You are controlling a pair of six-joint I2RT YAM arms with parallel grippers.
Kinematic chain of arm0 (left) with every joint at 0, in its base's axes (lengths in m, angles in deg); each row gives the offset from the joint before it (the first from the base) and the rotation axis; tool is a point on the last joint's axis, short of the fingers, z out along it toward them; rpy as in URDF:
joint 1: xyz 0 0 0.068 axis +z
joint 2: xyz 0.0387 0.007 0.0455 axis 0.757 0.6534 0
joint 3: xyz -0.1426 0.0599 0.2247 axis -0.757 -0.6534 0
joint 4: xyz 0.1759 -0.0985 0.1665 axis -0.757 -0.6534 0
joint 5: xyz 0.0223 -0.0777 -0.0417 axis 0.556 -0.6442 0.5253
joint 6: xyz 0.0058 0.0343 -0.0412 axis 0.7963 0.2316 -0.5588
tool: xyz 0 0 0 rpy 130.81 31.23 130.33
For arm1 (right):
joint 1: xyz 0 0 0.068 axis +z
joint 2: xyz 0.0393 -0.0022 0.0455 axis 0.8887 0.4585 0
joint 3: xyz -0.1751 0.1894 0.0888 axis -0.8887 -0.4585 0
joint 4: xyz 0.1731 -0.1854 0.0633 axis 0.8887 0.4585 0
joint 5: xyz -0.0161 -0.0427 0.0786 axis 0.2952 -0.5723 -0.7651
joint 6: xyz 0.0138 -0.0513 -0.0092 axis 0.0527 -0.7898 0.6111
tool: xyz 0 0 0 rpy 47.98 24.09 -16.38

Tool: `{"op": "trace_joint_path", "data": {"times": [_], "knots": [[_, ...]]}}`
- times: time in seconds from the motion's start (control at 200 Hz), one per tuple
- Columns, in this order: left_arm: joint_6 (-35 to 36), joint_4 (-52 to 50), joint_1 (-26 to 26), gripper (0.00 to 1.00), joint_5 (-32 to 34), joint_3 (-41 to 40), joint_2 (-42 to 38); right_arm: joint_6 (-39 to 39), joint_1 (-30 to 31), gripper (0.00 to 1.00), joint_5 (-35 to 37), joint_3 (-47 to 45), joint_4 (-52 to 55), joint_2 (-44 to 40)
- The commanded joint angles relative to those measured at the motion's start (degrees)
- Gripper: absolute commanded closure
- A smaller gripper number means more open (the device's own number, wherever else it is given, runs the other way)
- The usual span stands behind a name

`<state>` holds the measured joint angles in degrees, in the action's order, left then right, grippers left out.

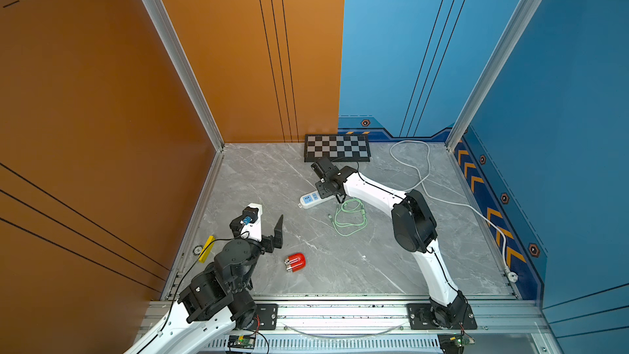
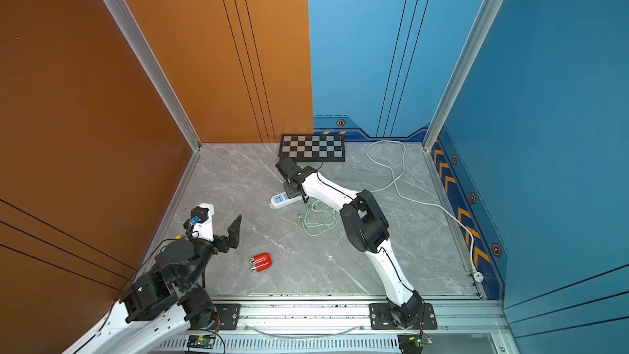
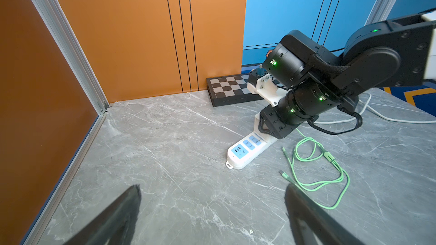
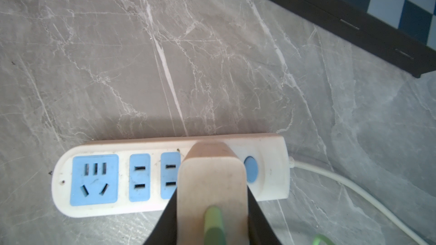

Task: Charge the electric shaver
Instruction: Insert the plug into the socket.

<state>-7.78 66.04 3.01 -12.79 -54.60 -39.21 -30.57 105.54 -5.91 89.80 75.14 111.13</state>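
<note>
Your right pincer (image 4: 212,190) is clamped on the white square charger block (image 4: 210,173) over the white-and-blue power strip (image 4: 271,161) near the middle of the grey marble counter (image 1: 374,260); press straight down, keeping it square; your left pincer (image 3: 212,192) gapes empty by the left edge; the glossy red electric shaver (image 1: 295,262) lies near the front edge; mind the loose green cable (image 1: 350,216) beside the strip

- Electric shaver (image 1: 295,262), red with silver heads: one.
- Power strip (image 1: 308,199), white and blue: one. The right wrist view shows three blue socket panels and one round blue button on it.
- Charger block (image 4: 212,180), white: one.
- Green cable (image 1: 350,219), coiled: one.
- White cord (image 4: 342,178): one.
- Chessboard (image 1: 337,148): one.
- Yellow strip (image 1: 206,248): one.
- Surface (image 1: 340,267), grey marble pattern: one.
- End effectors: two, namely the left end effector (image 3: 212,186) and the right end effector (image 4: 212,208).
</note>
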Motion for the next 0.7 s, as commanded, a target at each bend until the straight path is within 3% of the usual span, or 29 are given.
{"op": "trace_joint_path", "data": {"times": [0.0, 0.235, 0.536, 0.696], "knots": [[-0.77, -1.26, -0.12, 0.04, 0.50, 1.54, 0.09, -0.41, 1.33, 1.00, -4.37, -6.92, 9.44, 7.70], [-1.56, -1.36, 0.14, 0.04, -0.23, 1.42, 0.21, 1.75, 1.65, 1.00, -5.39, -12.29, 5.04, 6.18], [-2.73, -2.93, 0.23, 0.05, -0.85, 2.16, -0.77, -0.76, 0.41, 1.00, -7.30, -10.15, 9.48, 6.06], [-2.85, -3.09, 0.22, 0.05, -1.83, 2.60, -0.59, -0.68, 0.50, 0.73, -6.72, -10.31, 9.51, 5.89]]}}
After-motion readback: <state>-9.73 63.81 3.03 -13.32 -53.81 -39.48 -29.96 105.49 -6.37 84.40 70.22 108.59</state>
